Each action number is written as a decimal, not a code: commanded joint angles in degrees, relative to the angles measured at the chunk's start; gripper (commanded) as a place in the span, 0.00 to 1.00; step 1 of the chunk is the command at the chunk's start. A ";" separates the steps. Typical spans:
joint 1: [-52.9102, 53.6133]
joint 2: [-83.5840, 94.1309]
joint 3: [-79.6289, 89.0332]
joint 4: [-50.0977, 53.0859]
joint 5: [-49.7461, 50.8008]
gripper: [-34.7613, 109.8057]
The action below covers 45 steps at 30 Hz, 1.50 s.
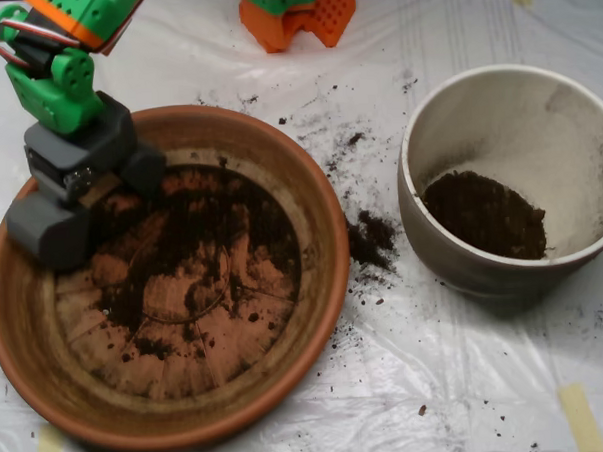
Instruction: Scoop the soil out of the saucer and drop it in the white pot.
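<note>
Most soil (pixel 197 251) lies thinly smeared across the saucer (pixel 314 275); spread gripper hovers above.

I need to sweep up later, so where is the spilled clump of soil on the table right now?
In the overhead view, the spilled soil lies on the plastic sheet right of centre, between the saucer and the white pot.

The saucer (pixel 48 382) lies left of the white pot (pixel 464 269), soil (pixel 197 241) in both, seemingly spilled between.
</note>
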 commanded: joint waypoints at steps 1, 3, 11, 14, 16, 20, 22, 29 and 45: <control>3.08 -3.16 -6.15 4.57 -1.41 0.45; 3.25 -5.80 -9.23 7.47 -2.11 0.45; 3.87 -12.66 -17.49 14.85 -3.87 0.42; 2.90 -10.37 -13.71 13.54 -4.22 0.41; 1.93 -7.47 -9.40 11.60 -4.48 0.41; -0.09 -2.64 -2.64 9.05 -4.39 0.40; -1.23 -0.88 -0.18 8.09 -4.04 0.40; -3.16 -0.35 1.32 7.21 -1.93 0.39; -10.11 5.36 9.05 3.16 -0.53 0.26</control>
